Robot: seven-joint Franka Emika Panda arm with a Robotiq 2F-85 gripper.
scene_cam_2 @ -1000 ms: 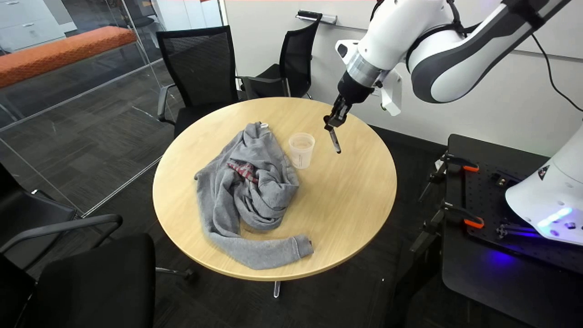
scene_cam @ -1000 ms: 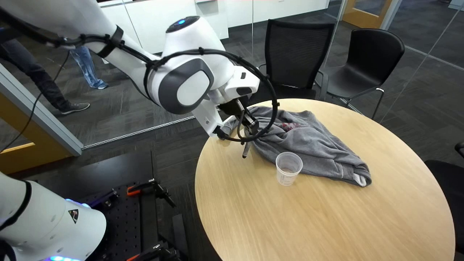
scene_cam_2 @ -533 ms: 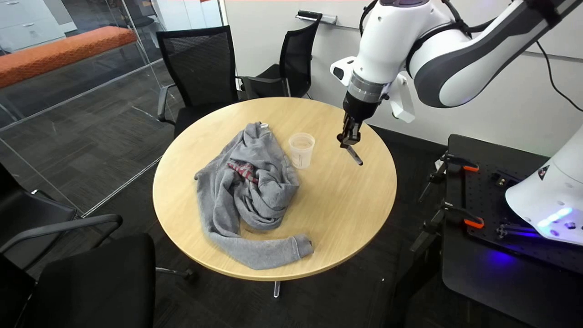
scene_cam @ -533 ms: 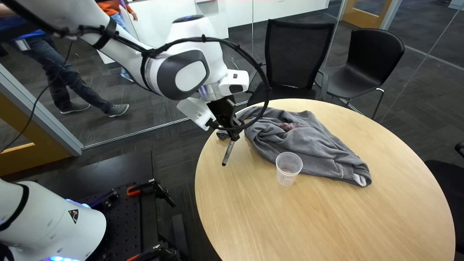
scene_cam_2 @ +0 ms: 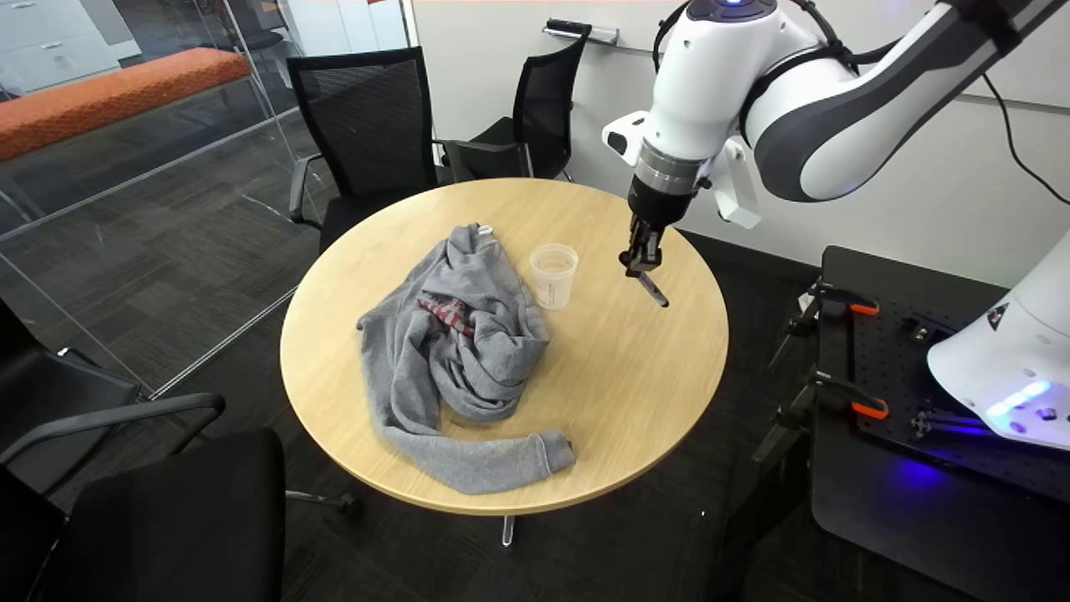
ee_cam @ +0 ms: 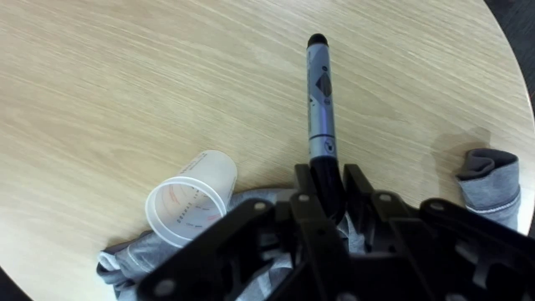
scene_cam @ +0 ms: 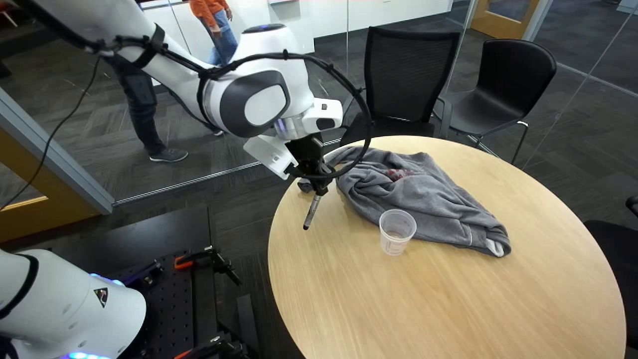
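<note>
One marker [ee_cam: 321, 96] slants downward, pinched between the jaws.

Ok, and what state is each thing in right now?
Marker: held at a tilt above the table.
Fingers: shut on the marker's longer black end.
Cup: upright, open-topped, on the table.
Gray garment: crumpled, one sleeve stretched out.
Robot base light: glowing blue.
Chairs: upright.

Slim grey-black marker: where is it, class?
In the wrist view, the slim grey-black marker is clamped in the black gripper, right of the translucent plastic cup.
</note>
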